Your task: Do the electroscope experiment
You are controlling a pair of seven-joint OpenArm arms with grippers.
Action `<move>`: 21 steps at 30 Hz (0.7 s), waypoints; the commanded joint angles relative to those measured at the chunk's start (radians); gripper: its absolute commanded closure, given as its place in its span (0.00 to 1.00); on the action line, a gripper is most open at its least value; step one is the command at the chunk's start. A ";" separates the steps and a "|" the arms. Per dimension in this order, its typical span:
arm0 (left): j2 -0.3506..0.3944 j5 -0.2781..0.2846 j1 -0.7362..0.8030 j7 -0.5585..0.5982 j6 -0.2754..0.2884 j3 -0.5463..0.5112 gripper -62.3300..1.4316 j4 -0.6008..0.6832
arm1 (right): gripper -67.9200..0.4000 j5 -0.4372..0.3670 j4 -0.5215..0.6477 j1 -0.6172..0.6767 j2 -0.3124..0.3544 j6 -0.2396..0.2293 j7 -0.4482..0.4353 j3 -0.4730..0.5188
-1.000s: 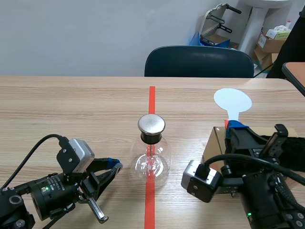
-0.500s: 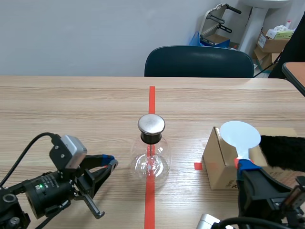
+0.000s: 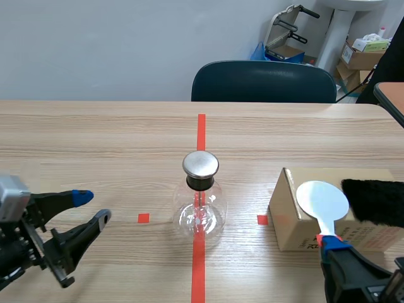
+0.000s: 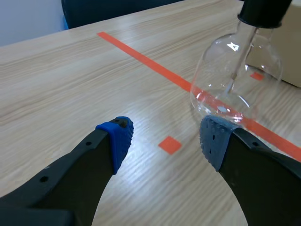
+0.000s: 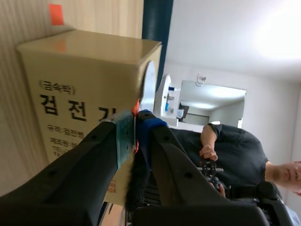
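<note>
Electroscope flask (image 3: 201, 203) | left gripper (image 4: 164, 136) spread | right gripper (image 5: 136, 134) clamps white paddle (image 3: 322, 201) | box (image 5: 80, 89) reads "(금속박) 검전"

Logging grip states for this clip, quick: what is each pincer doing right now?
Left pincer: open, holding nothing.
Right pincer: shut on the handle of the white paddle.

The left arm lies low over the tabletop (image 3: 95, 139), its left gripper (image 3: 91, 208) aimed toward the middle, fingers (image 4: 115, 136) spread wide with nothing between them. The right gripper (image 3: 329, 243) stands at the near right corner, its fingers pinched on the stem of a white paddle (image 3: 322, 201). Its wrist seems rolled onto its side.
</note>
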State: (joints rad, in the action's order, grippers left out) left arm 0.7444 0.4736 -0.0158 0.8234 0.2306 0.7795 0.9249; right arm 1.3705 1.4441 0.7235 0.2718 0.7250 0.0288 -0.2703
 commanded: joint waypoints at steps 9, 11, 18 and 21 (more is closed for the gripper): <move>0.096 -0.052 0.120 0.123 0.027 -0.004 0.39 0.087 | 0.81 -0.005 0.014 -0.011 0.005 0.058 -0.002 0.004; 0.108 -0.060 0.137 0.128 0.028 -0.004 0.32 0.093 | 0.81 -0.009 0.014 -0.011 0.005 0.058 -0.002 0.004; 0.143 -0.101 0.158 0.158 0.114 -0.003 0.29 0.134 | 0.58 -0.013 0.014 -0.011 0.005 0.058 0.000 0.004; 0.158 -0.130 0.157 0.192 0.163 -0.003 0.29 0.158 | 0.39 -0.013 0.014 -0.011 0.005 0.058 0.000 0.004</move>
State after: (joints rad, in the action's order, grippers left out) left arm 0.8921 0.3531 0.1493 0.9989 0.3836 0.7795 1.0611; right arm 1.3609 1.4425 0.7235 0.2722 0.7250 0.0269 -0.2703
